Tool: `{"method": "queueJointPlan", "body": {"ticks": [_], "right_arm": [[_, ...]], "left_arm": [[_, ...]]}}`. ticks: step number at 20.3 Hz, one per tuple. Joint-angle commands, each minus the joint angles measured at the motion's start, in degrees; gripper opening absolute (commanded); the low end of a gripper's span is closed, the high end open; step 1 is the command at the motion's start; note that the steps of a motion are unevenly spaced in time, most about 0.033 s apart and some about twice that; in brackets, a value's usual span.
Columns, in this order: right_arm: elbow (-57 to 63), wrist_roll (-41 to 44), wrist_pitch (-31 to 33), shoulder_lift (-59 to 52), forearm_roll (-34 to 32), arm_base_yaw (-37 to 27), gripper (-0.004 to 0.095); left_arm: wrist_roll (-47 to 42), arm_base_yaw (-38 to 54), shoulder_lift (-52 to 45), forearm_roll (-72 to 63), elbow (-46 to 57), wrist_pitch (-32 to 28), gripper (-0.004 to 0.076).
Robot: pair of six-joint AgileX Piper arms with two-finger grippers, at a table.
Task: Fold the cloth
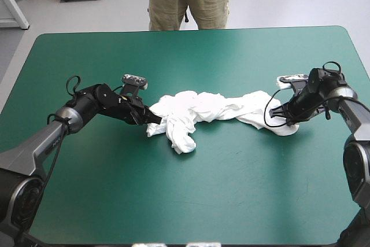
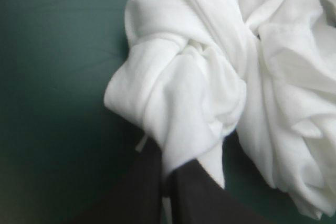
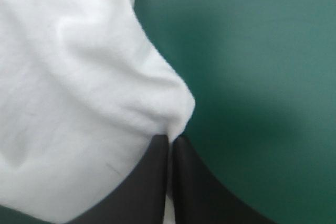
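Observation:
The white T-shirt (image 1: 202, 111) lies as a twisted, crumpled band across the middle of the teal-green table, stretched between the two arms. My left gripper (image 1: 155, 118) pinches its left end, the black fingers all but shut on a bunched fold (image 2: 178, 129). At the band's right end my right gripper (image 1: 287, 121) is shut on a corner of the white cloth (image 3: 94, 98), the sheet pinched between its tips. A thicker lump of cloth hangs toward the near side close to the left gripper.
Bare teal-green cover (image 1: 191, 195) lies on the near side of the shirt and also beyond it toward the far edge.

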Motion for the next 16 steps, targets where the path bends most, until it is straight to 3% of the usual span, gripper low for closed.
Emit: {"method": "queueJointPlan", "body": {"ticks": [1,7,11,16], "right_arm": [[-0.4,-0.8,0.3,-4.9,3.7,0.2,-0.0010],[-5.8,-1.0,-0.9,-24.3,4.4,0.2,-0.0011],[-16.5,-1.3,-1.0,-38.1,4.4,0.2,-0.0013],[-25.3,-4.1,-0.8,-46.8,4.8,0.2,-0.0013]], "left_arm": [[0.0,1.5,-6.1,1.2,-3.5,0.6,-0.0009],[-1.2,5.5,-13.7,3.9,-16.9,12.8,-0.0009],[-1.9,5.5,-17.7,5.4,-35.2,21.5,-0.0009],[-4.1,5.5,-20.4,8.3,-53.3,23.7,-0.0009]]}}
